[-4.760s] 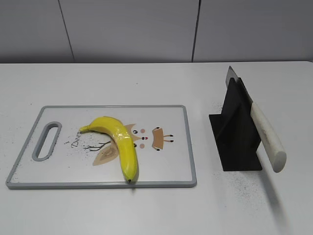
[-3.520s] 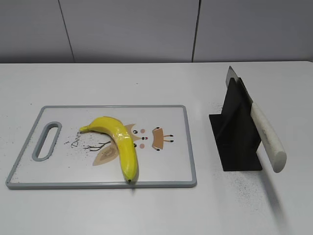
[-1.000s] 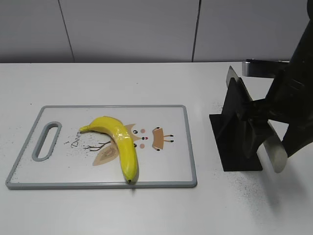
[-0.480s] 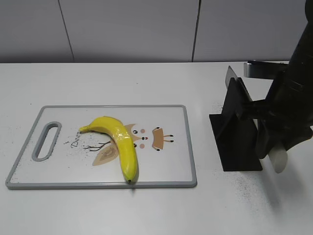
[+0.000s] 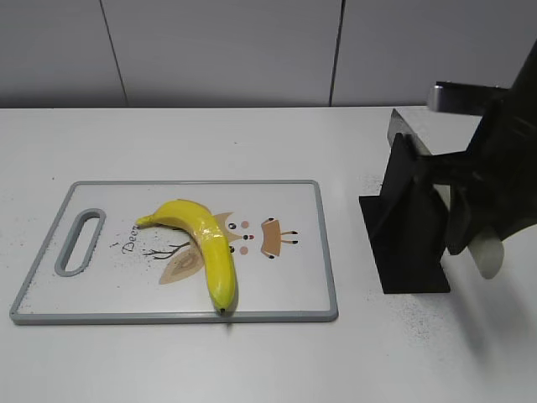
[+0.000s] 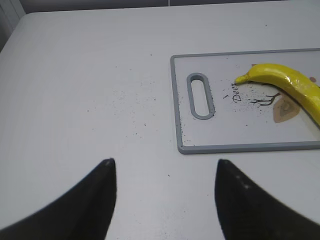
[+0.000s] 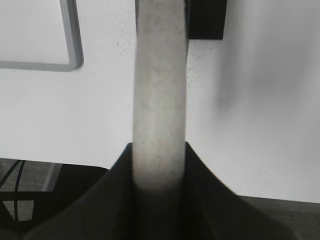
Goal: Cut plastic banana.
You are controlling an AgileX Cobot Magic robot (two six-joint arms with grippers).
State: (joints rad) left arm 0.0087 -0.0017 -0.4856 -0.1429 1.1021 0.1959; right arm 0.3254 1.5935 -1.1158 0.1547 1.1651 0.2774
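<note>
A yellow plastic banana [image 5: 204, 239] lies on a white cutting board [image 5: 294, 277] with a grey rim at the left; it also shows in the left wrist view [image 6: 287, 82]. A knife with a white handle [image 7: 160, 90] rests in a black stand [image 5: 407, 227] at the right; its blade tip [image 5: 396, 126] sticks up behind the stand. My right gripper [image 7: 159, 150] is shut on the knife handle, whose end [image 5: 487, 256] shows below the arm. My left gripper [image 6: 165, 162] is open and empty above bare table, left of the board.
The board [image 6: 180, 100] has a handle slot [image 6: 200, 95] at its left end and printed drawings in the middle. The black stand's corner [image 7: 205, 20] shows in the right wrist view. The table's front edge [image 7: 75, 162] lies just below my right gripper.
My right arm came in from the right, closed on the knife handle, and has now shifted slightly right and up with the handle.
</note>
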